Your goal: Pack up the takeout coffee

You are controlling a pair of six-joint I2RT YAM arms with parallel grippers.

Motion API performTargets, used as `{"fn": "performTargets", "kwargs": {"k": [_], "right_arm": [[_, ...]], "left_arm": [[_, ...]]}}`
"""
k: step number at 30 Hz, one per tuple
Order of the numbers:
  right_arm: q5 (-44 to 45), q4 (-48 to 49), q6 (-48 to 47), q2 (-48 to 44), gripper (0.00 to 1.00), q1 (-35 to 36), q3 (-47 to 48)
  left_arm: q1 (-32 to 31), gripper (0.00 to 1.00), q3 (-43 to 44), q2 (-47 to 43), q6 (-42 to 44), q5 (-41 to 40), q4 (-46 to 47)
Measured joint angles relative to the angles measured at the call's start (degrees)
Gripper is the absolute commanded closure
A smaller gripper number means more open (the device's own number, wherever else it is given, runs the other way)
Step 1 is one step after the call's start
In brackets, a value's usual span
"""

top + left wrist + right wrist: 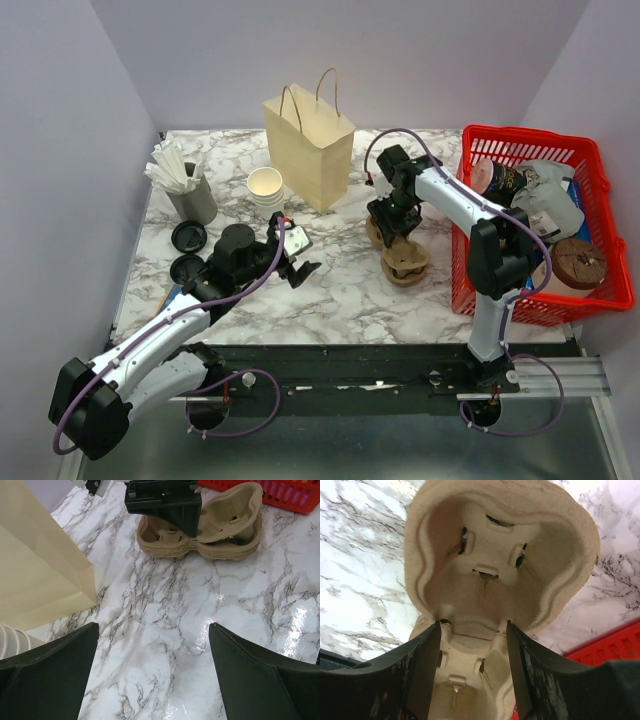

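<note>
The takeout coffee is not to be made out in any view. My right gripper (392, 228) (474, 625) stands over a stack of pulp cup carriers (405, 262) at mid-table. Its fingertips (436, 630) sit against the narrow waist of the top carrier (500, 545), which is tilted up off the stack (200, 547) with one cell (235, 505) raised. My left gripper (298, 262) (153, 627) hangs wide open above bare marble, with nothing between its fingers. It points toward the carriers. The tan paper bag (310, 150) (35, 565) stands upright at the back.
A stack of lidless white cups (266, 185) (12, 640) stands left of the bag. Two loose black lids (188, 236) lie at the left, near a grey holder of wrapped sticks (195, 195). A red basket (545, 135) (280, 495) with packaged goods fills the right side.
</note>
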Motion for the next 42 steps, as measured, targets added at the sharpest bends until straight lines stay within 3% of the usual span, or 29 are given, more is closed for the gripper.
{"fn": "performTargets", "kwargs": {"k": [9,16,20,25,31,42], "right_arm": [[-0.1,0.0,0.5,0.1,0.40,-0.6,-1.1],[0.0,-0.2,0.6,0.8,0.63,-0.7,-0.7],[0.0,-0.3,0.5,1.0,0.71,-0.9,0.1],[-0.1,-0.2,-0.9,0.4,0.98,-0.9,1.5],[-2.6,-0.9,-6.6,-3.3,0.99,-1.0,2.3],[-11.8,-1.4,-19.1,-5.7,0.99,-1.7,-0.3]], "left_arm": [[0.0,0.01,0.0,0.2,-0.7,-0.2,0.0],[0.0,0.01,-0.3,0.2,-0.9,-0.2,0.2],[0.0,0.01,-0.6,0.2,-1.1,-0.2,0.7],[0.0,0.01,-1.8,1.7,-1.9,-0.2,2.8],[0.0,0.01,-1.9,9.5,-6.6,0.0,8.9],[0.3,0.01,0.7,27.6,-32.6,-0.7,29.0]]}}
